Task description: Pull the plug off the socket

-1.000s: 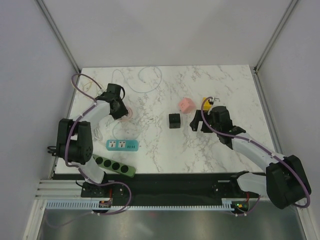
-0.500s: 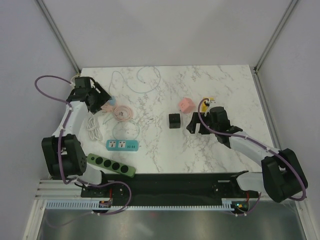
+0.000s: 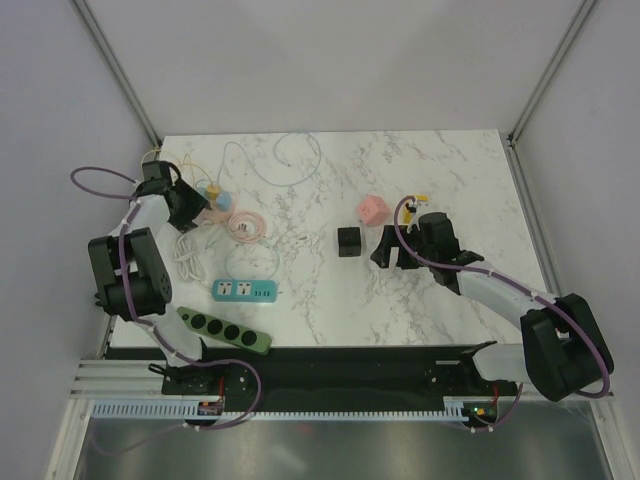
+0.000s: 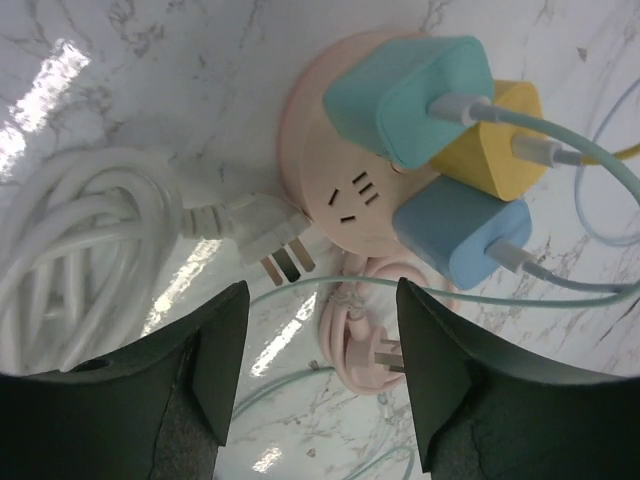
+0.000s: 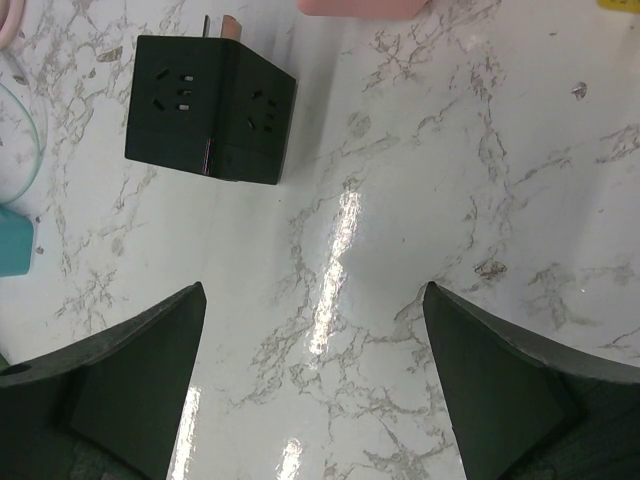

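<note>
A round pink socket (image 4: 375, 190) lies on the marble and carries a teal (image 4: 410, 95), a yellow (image 4: 500, 135) and a blue charger (image 4: 460, 235). A white plug (image 4: 262, 238) lies beside the socket with its prongs bare, out of the slots. Its white cable (image 4: 70, 250) is coiled to the left. My left gripper (image 4: 320, 385) hovers over this spot, open, with nothing between its fingers; in the top view the left gripper (image 3: 188, 207) is at the table's far left. My right gripper (image 5: 315, 385) is open over bare marble near a black cube socket (image 5: 210, 110).
A pink cord with its own plug (image 4: 370, 345) and a thin teal cable (image 4: 300, 290) lie under the left gripper. A teal power strip (image 3: 245, 290) and a green one (image 3: 225, 330) sit near the front left. A pink cube (image 3: 373, 210) stands behind the black cube (image 3: 348, 241).
The left arm swung from the pink cord coil out to the far left of the table, and its jaws opened. The right gripper shifted slightly toward the black cube.
</note>
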